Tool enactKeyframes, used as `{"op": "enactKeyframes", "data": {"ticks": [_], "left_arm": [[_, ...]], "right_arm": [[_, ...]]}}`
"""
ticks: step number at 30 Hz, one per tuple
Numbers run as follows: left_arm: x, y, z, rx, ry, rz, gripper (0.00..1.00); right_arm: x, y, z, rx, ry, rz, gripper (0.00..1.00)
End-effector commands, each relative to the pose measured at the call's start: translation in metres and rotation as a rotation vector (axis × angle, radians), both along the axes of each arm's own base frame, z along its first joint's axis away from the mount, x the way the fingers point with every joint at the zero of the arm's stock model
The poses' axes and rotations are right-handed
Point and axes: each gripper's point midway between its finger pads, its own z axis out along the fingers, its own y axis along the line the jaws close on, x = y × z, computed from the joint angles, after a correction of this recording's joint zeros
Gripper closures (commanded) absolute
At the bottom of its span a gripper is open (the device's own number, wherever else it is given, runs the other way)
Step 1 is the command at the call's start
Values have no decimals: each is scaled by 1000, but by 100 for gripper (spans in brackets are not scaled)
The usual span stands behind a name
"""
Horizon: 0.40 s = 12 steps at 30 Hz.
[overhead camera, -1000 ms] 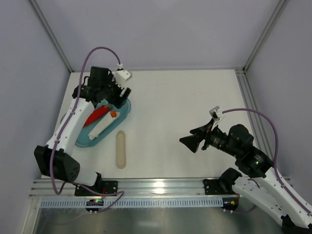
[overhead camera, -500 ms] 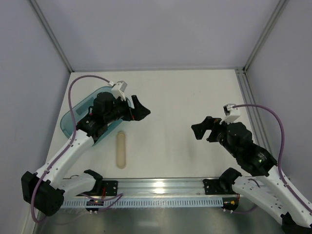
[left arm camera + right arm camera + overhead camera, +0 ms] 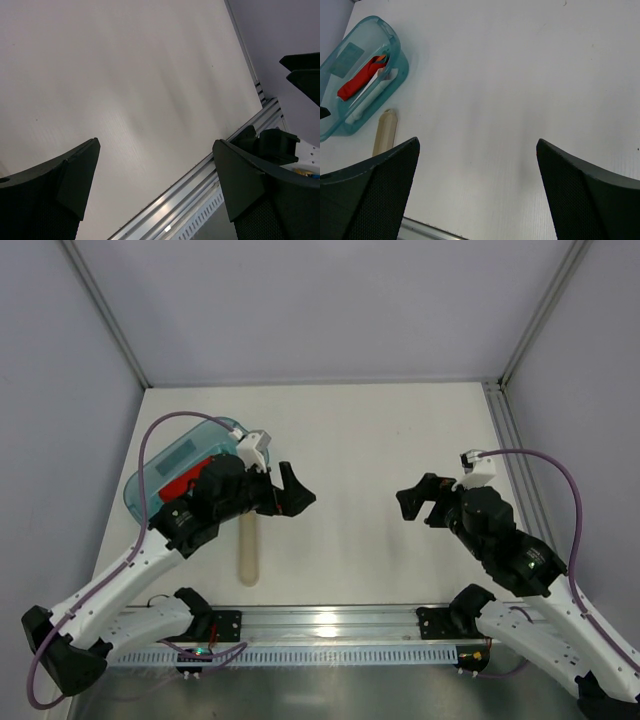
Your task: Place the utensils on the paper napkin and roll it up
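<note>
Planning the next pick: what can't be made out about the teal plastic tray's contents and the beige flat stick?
Top view: the left arm covers much of the teal plastic tray; only a red piece shows.
Right wrist view: the white thing beside it could be napkin or utensil; a finger of the right gripper hides one end of the beige flat stick.
Left wrist view: table, metal rails, wall and part of the right arm.

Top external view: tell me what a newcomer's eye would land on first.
The teal tray at the far left stands out, with a red piece lying inside it. Just beside it, a beige stick-like utensil lies on the white table. The left gripper and right gripper hover over the table's middle, open and empty.
</note>
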Motion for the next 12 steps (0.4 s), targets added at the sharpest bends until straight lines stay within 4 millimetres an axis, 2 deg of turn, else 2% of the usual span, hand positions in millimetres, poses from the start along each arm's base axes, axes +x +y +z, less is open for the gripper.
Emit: {"op": "enactKeyframes", "data": {"ticks": [1, 12], "left_arm": [[2, 4, 16, 9, -42, 25, 0], [-7, 1, 28, 4, -69, 13, 1]], "right_arm": [[2, -2, 6, 7, -20, -15, 2], [2, 4, 5, 20, -30, 14, 2]]}}
